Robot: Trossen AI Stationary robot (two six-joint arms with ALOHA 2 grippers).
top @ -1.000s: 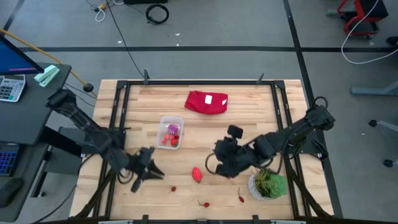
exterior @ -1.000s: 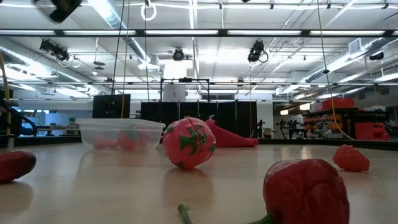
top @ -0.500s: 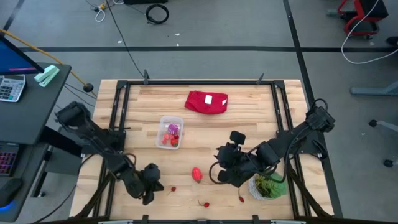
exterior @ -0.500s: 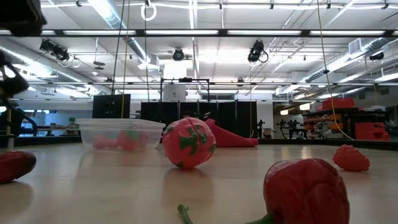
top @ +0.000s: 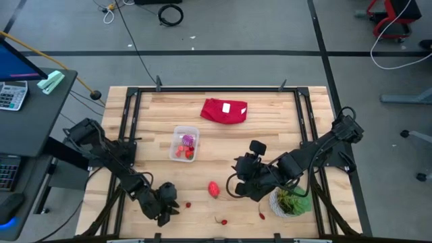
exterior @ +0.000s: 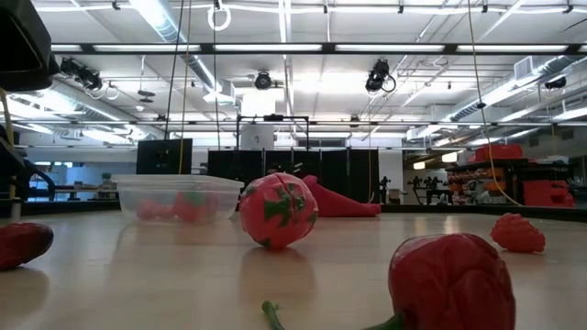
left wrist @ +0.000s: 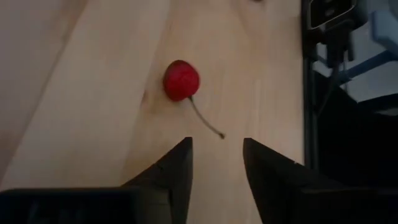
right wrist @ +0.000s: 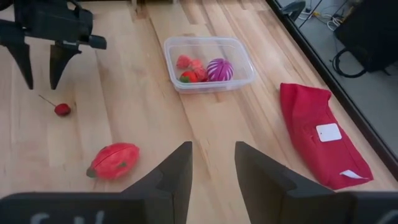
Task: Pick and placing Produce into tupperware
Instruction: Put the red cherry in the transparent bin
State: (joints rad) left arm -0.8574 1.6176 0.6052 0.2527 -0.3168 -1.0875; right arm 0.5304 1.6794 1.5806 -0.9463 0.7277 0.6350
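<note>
Left gripper parked over a cherry, fingers spread and nothing held.

The cherry is seen lying on the table just ahead of the left fingertips, stem pointing back toward the gap, near the front edge on the left side. The tub is set well back from it, mid-table, and a purple piece plus a few red bits are already sat inside. A bigger red oval piece is left lying between the two arms. The right gripper is held high beside that piece, fingers parted a little, empty. A red cloth is laid behind the tub, and a potted plant is tucked under the right arm.
</note>
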